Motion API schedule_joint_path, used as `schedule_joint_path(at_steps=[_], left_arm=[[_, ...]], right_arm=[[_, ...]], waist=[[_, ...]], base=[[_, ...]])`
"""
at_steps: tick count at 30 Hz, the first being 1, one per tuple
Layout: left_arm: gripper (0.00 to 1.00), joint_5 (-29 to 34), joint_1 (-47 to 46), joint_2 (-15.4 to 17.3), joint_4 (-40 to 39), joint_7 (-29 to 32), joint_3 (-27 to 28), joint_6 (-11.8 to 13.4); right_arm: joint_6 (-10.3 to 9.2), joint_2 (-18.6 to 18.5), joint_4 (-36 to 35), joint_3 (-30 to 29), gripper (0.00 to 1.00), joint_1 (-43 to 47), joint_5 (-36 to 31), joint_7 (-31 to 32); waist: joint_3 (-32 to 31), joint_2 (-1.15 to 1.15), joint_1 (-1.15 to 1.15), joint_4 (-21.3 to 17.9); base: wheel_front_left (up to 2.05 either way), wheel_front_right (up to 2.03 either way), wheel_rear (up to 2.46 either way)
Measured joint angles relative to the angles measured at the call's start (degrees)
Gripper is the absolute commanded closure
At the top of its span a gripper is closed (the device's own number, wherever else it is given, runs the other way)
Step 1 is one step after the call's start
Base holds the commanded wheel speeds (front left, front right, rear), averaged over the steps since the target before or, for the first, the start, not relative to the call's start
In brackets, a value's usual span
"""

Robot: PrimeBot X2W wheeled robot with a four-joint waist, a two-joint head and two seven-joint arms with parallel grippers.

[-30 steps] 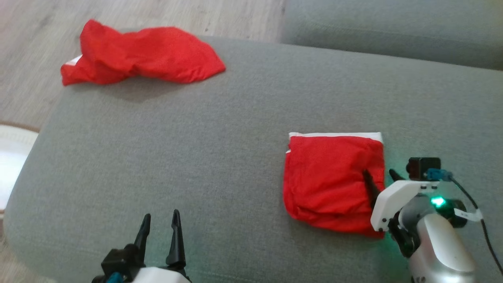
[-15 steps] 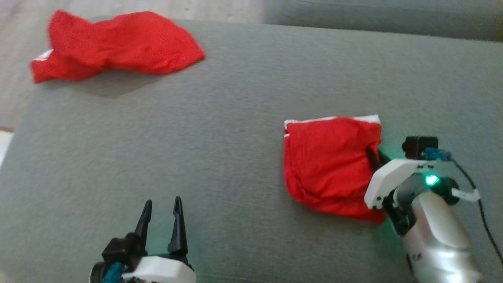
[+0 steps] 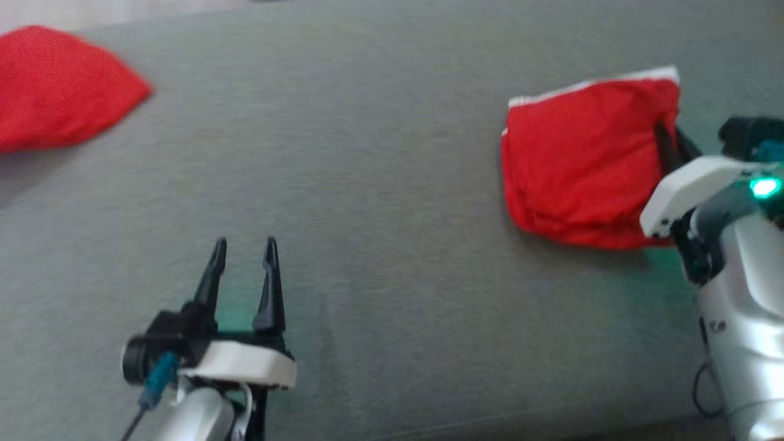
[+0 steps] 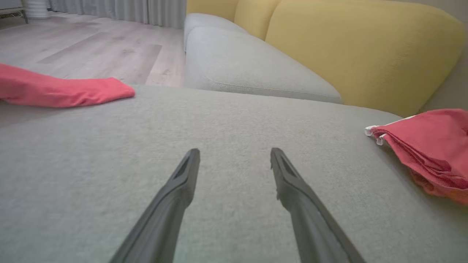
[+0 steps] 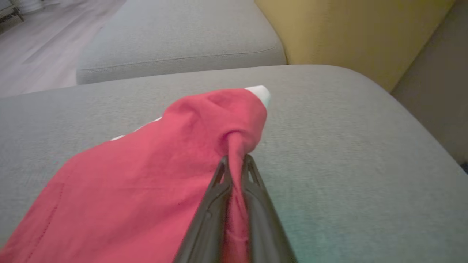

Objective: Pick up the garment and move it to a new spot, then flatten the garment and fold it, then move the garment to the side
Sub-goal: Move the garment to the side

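From my head, my right gripper (image 3: 670,139) is shut on the right edge of the folded garment (image 3: 582,159) on the sofa cushion (image 3: 380,184). My left wrist sees my left gripper (image 4: 234,153) wide open and empty. My right wrist sees only a small pinch of cloth, so the fold could fall open when I pull. A second ago that gripper was open.

A home living room: grey sofa seat (image 4: 234,120), yellow back cushions (image 4: 365,47), wood-look floor (image 4: 91,47), curtains (image 4: 146,11)

Garment (image 3: 582,153) right on cushion (image 3: 367,184); second garment (image 3: 55,86) left.
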Motion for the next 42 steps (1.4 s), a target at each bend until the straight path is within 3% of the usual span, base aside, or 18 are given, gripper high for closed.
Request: schedule_joint_path(at_steps=[7,13,25,30,31,32,33,42], left_arm=[[0.00,1.58,-3.02,1.91,-3.09,2.91,-0.43,0.52],[0.00,2.01,-4.00,2.66,-4.78,4.34,-0.97,1.04],[0.00,2.37,-4.22,3.46,-7.55,4.58,-0.74,2.58],[0.00,2.40,-4.21,3.76,-8.26,4.57,-0.63,3.00],[0.00,2.40,-4.22,3.77,-8.33,4.57,-0.63,3.01],[0.00,2.42,-4.22,3.77,-8.46,4.57,-0.65,3.05],[0.00,2.49,-4.22,3.76,-8.54,4.57,-0.66,3.07],[0.00,2.26,-4.22,3.00,-7.50,3.72,-0.98,3.23]], right_arm=[[0.00,-0.01,-0.03,-0.19,1.00,-3.41,0.55,-1.68],[0.00,-0.82,1.92,1.83,1.00,-6.86,0.43,-2.52],[0.00,-13.76,10.05,0.53,1.00,-17.11,0.25,-1.76],[0.00,-16.49,13.46,-1.67,1.00,-20.27,-1.74,-2.69],[0.00,-16.75,13.99,-1.87,0.72,-20.72,-2.69,-3.36],[0.00,-16.95,14.37,-2.12,0.16,-20.98,-3.70,-4.28],[0.00,-17.00,14.45,-2.50,0.00,-21.14,-4.54,-6.15],[0.00,-14.39,17.16,-4.87,0.00,-22.02,-9.54,-13.51]], waist=[[4.97,0.00,0.00,-6.65],[7.74,0.00,0.00,-8.19],[10.36,0.00,-0.01,-0.75],[12.30,0.00,0.00,1.87],[12.62,0.00,0.00,2.23],[12.91,0.00,0.00,2.53],[13.13,0.00,0.00,2.75],[10.79,0.00,-0.01,2.83]], base=[[0.00,0.00,0.00],[0.00,0.00,0.00],[0.00,0.00,0.00],[0.00,0.00,0.00],[0.00,0.00,0.00],[0.00,0.00,0.00],[0.00,0.00,0.00],[0.00,0.00,0.00]])
